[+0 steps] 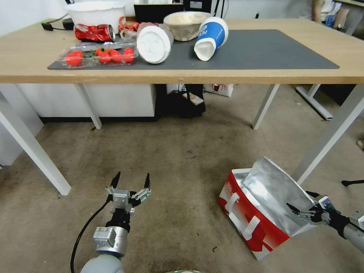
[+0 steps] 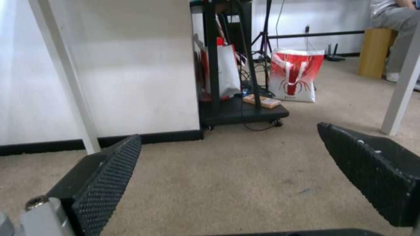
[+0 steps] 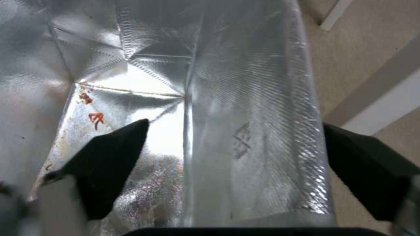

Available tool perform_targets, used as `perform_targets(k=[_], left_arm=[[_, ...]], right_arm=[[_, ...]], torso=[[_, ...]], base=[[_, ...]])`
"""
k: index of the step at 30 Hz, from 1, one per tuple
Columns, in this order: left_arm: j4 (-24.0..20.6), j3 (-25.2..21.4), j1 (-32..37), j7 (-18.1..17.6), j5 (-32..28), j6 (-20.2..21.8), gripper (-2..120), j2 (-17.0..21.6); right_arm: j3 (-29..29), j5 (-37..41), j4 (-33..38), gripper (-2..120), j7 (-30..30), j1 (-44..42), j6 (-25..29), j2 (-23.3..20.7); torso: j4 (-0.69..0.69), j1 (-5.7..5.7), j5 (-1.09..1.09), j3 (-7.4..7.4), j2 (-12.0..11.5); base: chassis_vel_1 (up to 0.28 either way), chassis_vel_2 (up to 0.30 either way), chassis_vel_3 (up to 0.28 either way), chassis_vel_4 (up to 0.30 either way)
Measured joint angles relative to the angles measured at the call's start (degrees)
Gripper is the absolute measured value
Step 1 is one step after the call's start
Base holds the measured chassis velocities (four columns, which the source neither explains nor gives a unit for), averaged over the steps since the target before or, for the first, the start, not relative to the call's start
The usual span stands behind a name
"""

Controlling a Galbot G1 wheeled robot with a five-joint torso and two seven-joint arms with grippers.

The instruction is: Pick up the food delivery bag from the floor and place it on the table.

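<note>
Reaching low on my right side, my right gripper point(image 1: 294, 212) sits against the upright silver flap of the food delivery bag point(image 1: 261, 206). Jaws spread wide; in the right wrist view the foil wall point(image 3: 245, 108) stands between the two fingers point(image 3: 109, 160), one inside the lining, one outside. Nothing clamped yet. Judging the flap as the chosen hold because it stands up free of the bag's body.

Bag rests on the floor point(image 1: 182, 159), tilted, red side toward my centre, just beside a white leg of the table point(image 1: 265, 77). White strap handles point(image 1: 237, 210) untouched.

Left gripper point(image 1: 131, 182) hovers low over bare floor, well apart from the bag, fingers wide, idle.

Hard to tell: whether the fingers touch the foil; the bag's far side and bottom are hidden.
</note>
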Motion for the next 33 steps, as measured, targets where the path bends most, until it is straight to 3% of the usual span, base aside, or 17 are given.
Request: perform_targets(k=[4, 6, 8, 14, 25, 33], left_arm=[[0.01, -0.24, -0.12, -0.02, -0.27, -0.12, 100, 0.26], [0.02, -0.27, -0.17, -0.02, -0.31, -0.13, 100, 0.3], [0.05, -0.41, -0.35, -0.06, -0.53, -0.17, 100, 0.47], [0.17, -0.41, -0.49, -0.1, -0.66, -0.22, 100, 0.52], [0.39, -0.56, -0.71, -0.16, -1.01, -0.83, 100, 0.88], [0.48, -0.75, -0.51, -0.13, -0.86, -1.29, 100, 0.88]], right_arm=[[-0.48, -0.27, 0.01, 77, -0.22, 0.02, -0.28, 0.12], [-0.51, -0.36, 0.0, 75, -0.26, 0.0, -0.31, 0.13], [-0.61, -0.69, -0.08, 63, -0.4, -0.1, -0.41, 0.23], [-0.67, -0.91, -0.08, 45, -0.63, -0.17, -0.6, 0.44], [-1.01, -1.14, 0.94, 1, -0.87, -0.93, -0.47, 1.23], [-0.82, -0.03, 2.92, 0, -3.11, -1.5, 1.87, 0.56]], torso=[[-0.01, 0.0, 0.0, 0.0, 0.01], [0.0, 0.0, 0.0, 0.0, 0.01], [-0.01, 0.0, 0.0, 0.0, 0.01], [-0.01, 0.0, 0.0, 0.0, 0.01], [-0.01, 0.01, 0.0, 0.0, 0.01], [-0.01, 0.01, 0.01, 0.0, 0.02]], base=[[0.0, 0.0, 0.0, 0.0], [0.0, 0.0, 0.0, 0.0], [0.0, 0.0, 0.0, 0.0], [0.0, 0.0, 0.0, 0.0], [0.0, 0.0, 0.0, 0.0], [0.0, 0.0, 0.0, 0.0]])
